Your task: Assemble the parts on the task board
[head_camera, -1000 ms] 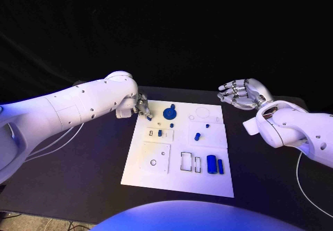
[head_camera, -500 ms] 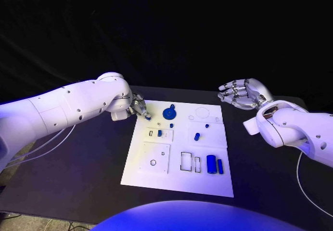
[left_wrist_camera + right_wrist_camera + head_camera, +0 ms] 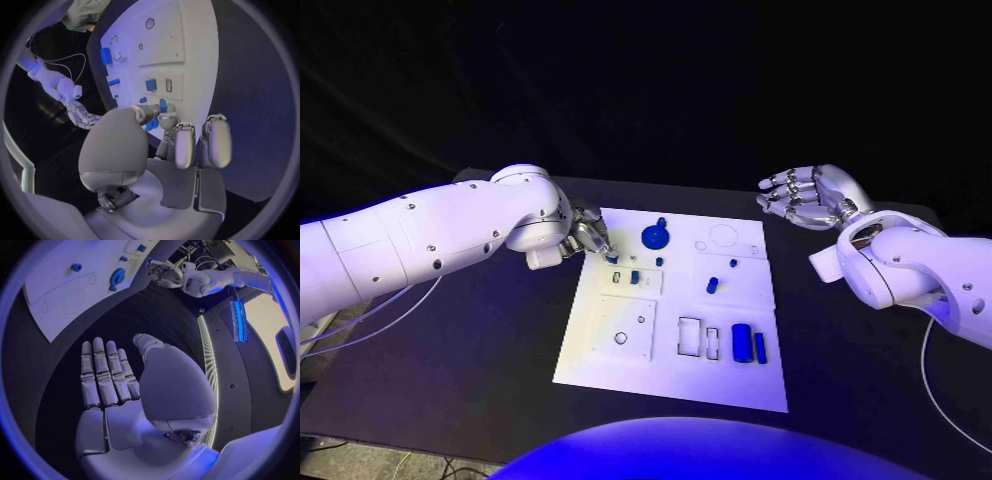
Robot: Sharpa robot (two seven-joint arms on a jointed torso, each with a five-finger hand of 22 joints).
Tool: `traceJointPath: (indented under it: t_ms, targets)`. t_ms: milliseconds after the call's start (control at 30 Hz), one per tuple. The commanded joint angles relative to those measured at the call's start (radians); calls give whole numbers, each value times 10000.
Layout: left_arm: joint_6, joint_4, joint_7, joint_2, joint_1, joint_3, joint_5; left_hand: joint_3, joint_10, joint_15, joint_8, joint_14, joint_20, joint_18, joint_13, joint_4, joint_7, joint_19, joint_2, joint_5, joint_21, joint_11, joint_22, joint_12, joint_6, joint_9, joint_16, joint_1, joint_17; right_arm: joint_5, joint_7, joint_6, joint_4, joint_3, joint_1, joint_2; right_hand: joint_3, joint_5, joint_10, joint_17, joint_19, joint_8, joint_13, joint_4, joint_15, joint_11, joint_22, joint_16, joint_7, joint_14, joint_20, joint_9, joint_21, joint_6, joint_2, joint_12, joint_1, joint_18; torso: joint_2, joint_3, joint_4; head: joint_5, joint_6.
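Your left robot hand (image 3: pixel 584 238) pinches a small blue plastic part (image 3: pixel 610 259) at the flat white task board's (image 3: pixel 625 352) edge, while your right robot hand (image 3: pixel 808 198) hovers spread, holding nothing.

Dim scene; wrist views bend at edges.

White arms (image 3: pixel 430 235) dotted with screws; silver segmented fingers (image 3: pixel 100 375).

head view overhead, wrist views close, sharing task board (image 3: pixel 672 345)
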Motion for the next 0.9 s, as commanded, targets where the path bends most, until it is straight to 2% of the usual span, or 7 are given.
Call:
traceJointPath:
  t_ms: [33, 233, 367, 633, 900]
  targets:
    - [-587, 220, 243, -45, -48, 8, -332, 1157, 130, -103, 1101, 627, -34, -23, 161, -1005, -162, 108, -123, 47, 72, -18, 215, 127, 100, 1330, 48, -93, 1138, -54, 39, 143, 9, 2, -12, 4, 28, 23, 10, -9, 56, 47, -15, -26, -37, -47, -8, -6, 565, 22, -23, -8, -2, -33, 22, -33, -65, 139, -4, -6, 0, 37, 6]
    - [-606, 464, 284, -100, -160, 1, -737, 1375, 311, -145, 1333, 633, -71, -50, 419, -1036, -234, 190, -227, 57, 140, -76, 335, 334, 217, 1387, 50, -296, 1142, -55, 41, 147, 8, 1, -26, 6, 31, 33, 10, -17, 58, 47, -15, -29, -37, -46, -18, -8, 566, 22, -23, -11, -3, -34, 20, -36, -67, 139, 25, -14, -26, 59, 12]
    - [-460, 550, 229, -112, -239, -9, -906, 1464, 334, -163, 1431, 635, -87, -60, 441, -1056, -263, 217, -265, 57, 164, -100, 377, 357, 252, 1425, 50, -366, 1145, -56, 41, 148, 4, 1, -35, 6, 32, 35, 10, -18, 59, 47, -15, -30, -37, -46, -19, -8, 566, 22, -23, -11, -3, -35, 20, -37, -66, 139, 19, -3, -24, 59, -6]
    - [-369, 530, 81, -31, -402, -46, -1296, 1561, 390, -190, 1586, 638, -111, -71, 491, -1073, -310, 249, -312, 56, 191, -137, 427, 403, 322, 1489, 52, -490, 1149, -58, 46, 149, 5, 1, -42, 12, 32, 35, 10, -18, 59, 47, -15, -30, -37, -46, -19, -8, 566, 22, -23, -11, -3, -35, 20, -37, -66, 139, 21, -3, -20, 58, -58]
    - [-261, 485, -71, 28, -492, -69, -1468, 1600, 415, -204, 1658, 639, -124, -82, 497, -1087, -335, 281, -330, 61, 218, -158, 476, 415, 355, 1520, 52, -546, 1149, -59, 49, 142, 6, 1, -45, 3, 32, 35, 10, -18, 59, 47, -15, -30, -37, -46, -19, -8, 566, 22, -23, -11, -3, -35, 20, -37, -66, 139, 26, 1, -26, 64, -66]
